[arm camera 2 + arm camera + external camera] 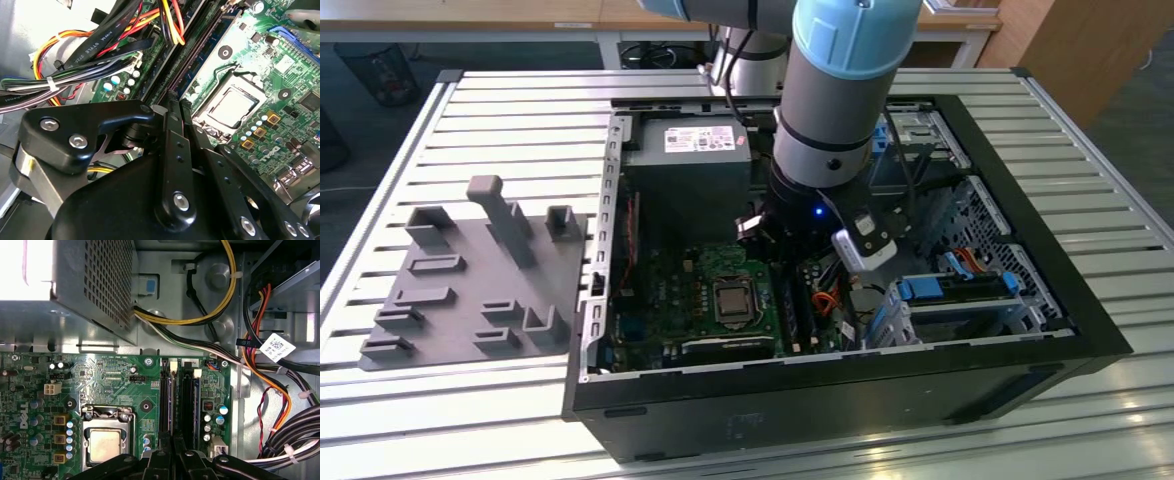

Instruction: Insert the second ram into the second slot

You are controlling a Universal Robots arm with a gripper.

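Your gripper (790, 262) reaches down inside the open computer case (1014, 300) on the slatted surface (520, 110), directly over the memory slots (180, 400) beside the processor socket (106, 440) on the green motherboard (100, 375). Its fingers (172, 107) stand nearly closed, tips against the slots. You cannot tell whether they grasp the second ram (196, 402), whose blue edge stands seated in one slot.

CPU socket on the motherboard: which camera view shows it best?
The second wrist view: the CPU socket is close, whole and unobstructed, though seen at a slant. The first wrist view faces it squarely, but one edge is hidden. The exterior view shows it whole but small.
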